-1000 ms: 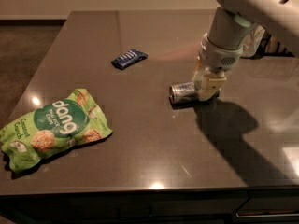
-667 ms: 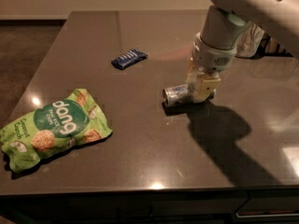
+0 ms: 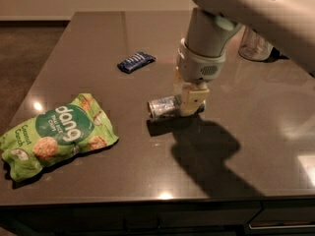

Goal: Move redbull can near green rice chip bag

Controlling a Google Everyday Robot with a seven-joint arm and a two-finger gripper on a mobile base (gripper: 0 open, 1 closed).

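Observation:
The redbull can [image 3: 162, 106], slim and silver, is held on its side just above the middle of the dark table, its end facing left. My gripper [image 3: 189, 100] comes down from above and is shut on the can's right part. The green rice chip bag [image 3: 55, 134], bright green with white "dang" lettering, lies flat at the table's front left, a short gap left of the can.
A small dark-blue snack wrapper [image 3: 136, 61] lies behind the can toward the back. A clear glass object [image 3: 254, 44] stands at the back right behind my arm. The table's front edge [image 3: 157, 198] runs close below the bag.
My gripper has moved left and toward the front with the can in it, bringing the can closer to the green bag. The bag and wrapper have not moved.

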